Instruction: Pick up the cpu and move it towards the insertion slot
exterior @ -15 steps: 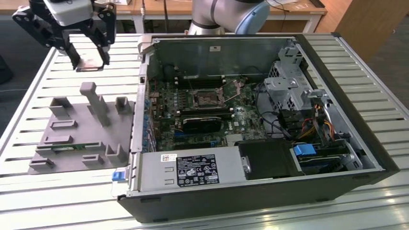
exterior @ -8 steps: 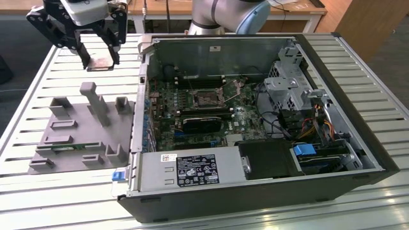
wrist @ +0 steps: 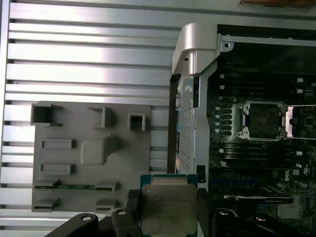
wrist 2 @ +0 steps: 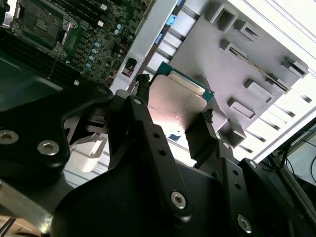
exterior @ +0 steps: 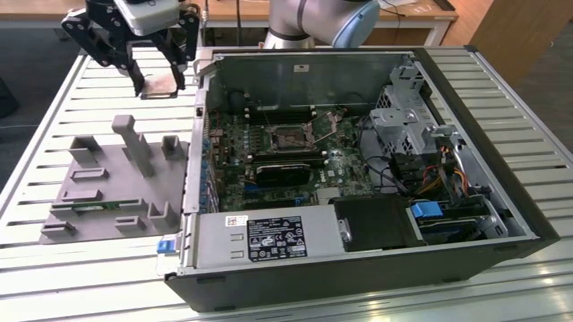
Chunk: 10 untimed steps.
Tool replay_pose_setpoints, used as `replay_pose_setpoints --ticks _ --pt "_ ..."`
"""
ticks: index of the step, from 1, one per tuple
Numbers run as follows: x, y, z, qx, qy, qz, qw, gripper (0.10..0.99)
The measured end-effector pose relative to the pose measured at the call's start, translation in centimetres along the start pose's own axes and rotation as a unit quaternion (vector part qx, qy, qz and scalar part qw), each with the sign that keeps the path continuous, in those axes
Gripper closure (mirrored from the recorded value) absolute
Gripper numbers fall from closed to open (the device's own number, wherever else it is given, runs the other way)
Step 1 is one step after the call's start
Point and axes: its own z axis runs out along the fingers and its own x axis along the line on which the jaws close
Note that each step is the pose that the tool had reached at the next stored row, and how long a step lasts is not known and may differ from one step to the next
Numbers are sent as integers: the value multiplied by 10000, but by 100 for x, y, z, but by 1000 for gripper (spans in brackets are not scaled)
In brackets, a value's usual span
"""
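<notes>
My gripper (exterior: 161,86) hangs high above the slatted table at the exterior view's left, shut on the cpu (exterior: 160,85), a flat silver square chip. In both wrist views the cpu (wrist: 169,206) (wrist 2: 177,104) sits pinched between the two black fingers (wrist 2: 143,98). The insertion slot (exterior: 291,137), a silver-framed socket with a dark centre, lies on the motherboard inside the open computer case, to the exterior view's right of the gripper. The same insertion slot (wrist: 260,120) shows in the first wrist view and, at a picture corner, the insertion slot (wrist 2: 42,23) in the second wrist view.
A grey moulded fixture plate (exterior: 117,184) with raised blocks lies on the table beside the case. The case's metal side wall (exterior: 198,134) stands between the gripper and the motherboard. A power supply (exterior: 268,238) and drive cage (exterior: 407,117) crowd the case's other sides.
</notes>
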Motion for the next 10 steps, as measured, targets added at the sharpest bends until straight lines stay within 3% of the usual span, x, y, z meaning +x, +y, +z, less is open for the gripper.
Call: replay_pose_setpoints --ticks 10 --pt "-262 -5 11 0 0 0 10000 545"
